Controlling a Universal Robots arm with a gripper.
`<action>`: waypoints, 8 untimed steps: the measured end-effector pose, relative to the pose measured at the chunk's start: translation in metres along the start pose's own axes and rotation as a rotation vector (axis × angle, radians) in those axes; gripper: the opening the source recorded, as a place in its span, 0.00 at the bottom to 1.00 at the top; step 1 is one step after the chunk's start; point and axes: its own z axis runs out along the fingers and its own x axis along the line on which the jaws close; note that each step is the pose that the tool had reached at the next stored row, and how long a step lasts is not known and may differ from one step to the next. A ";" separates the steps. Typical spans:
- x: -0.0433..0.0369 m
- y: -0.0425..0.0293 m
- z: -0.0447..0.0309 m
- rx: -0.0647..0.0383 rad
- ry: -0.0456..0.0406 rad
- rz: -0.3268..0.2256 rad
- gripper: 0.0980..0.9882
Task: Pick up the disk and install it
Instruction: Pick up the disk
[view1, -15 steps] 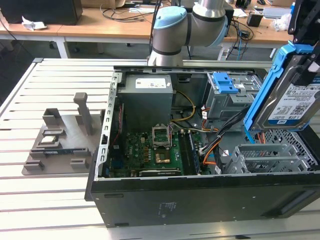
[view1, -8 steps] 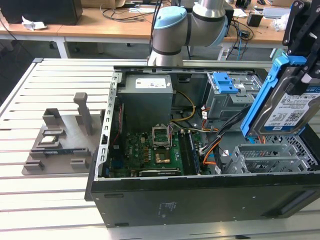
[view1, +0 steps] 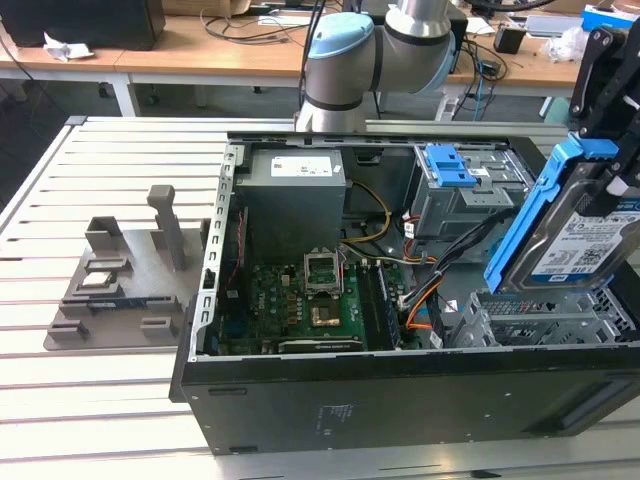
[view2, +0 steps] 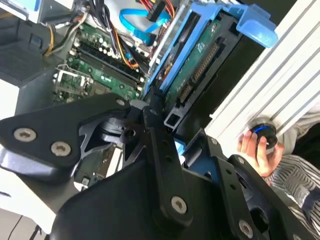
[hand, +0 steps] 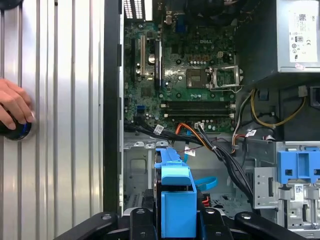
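Gripper (view1: 600, 190) clamped on one disk (view1: 575, 235), tilted above one open computer case (view1: 400, 400)

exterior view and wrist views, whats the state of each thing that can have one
disk: held up on edge in the hand, above the drive cage, not seated
computer case: side panel off, interior exposed
grey stand: on the table, no disk on it
person's hand: resting on a dark knob
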 end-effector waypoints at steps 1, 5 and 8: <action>0.0000 -0.0009 0.0037 0.000 -0.0001 0.006 0.30; 0.0001 -0.0033 0.0090 0.000 -0.0003 0.016 0.30; 0.0001 -0.0035 0.0091 0.000 -0.0006 0.016 0.30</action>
